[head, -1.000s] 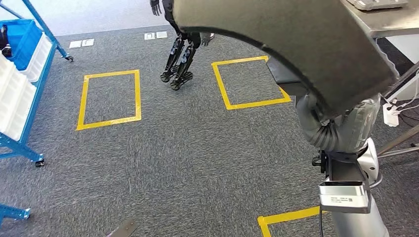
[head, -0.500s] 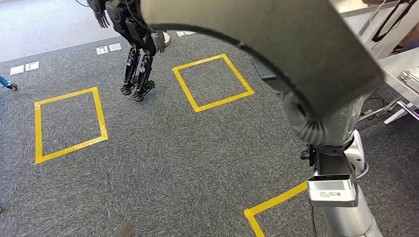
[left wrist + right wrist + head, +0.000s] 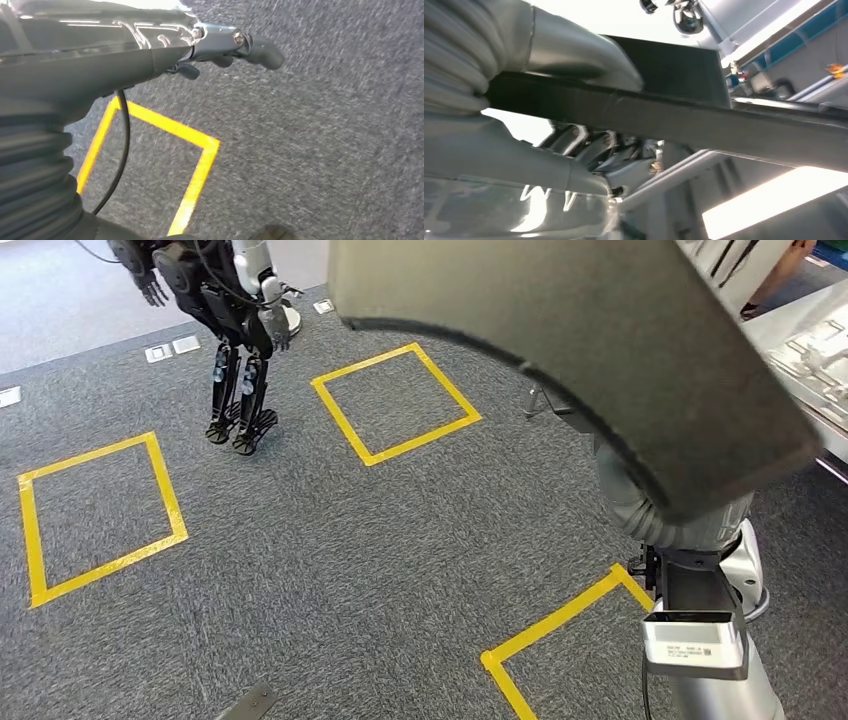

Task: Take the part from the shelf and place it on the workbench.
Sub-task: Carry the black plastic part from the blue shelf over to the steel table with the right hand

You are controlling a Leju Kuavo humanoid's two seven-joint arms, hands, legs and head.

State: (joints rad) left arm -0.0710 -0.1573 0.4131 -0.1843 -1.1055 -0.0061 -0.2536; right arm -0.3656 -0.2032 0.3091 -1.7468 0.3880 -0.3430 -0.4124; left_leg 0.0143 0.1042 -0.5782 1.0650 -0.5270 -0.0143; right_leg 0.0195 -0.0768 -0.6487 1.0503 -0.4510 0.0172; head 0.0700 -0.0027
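— Fingers [image 3: 589, 55] of the right hand [image 3: 549, 165] are clamping the large dark grey curved flat part [image 3: 600, 350]?
— Yes, mostly hidden behind it. Left hand [image 3: 220, 45] is hanging above carpet, its fingers open.

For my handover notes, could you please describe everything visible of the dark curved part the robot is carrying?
The part is a large, dark grey curved panel with a matte, slightly grainy surface and a thick, rounded-off edge. In the head view it arcs across the upper right, held above the grey carpet and hiding the arm behind it. In the right wrist view it is a flat dark slab seen edge-on, gripped by the right hand, thumb on one face, fingers on the other.
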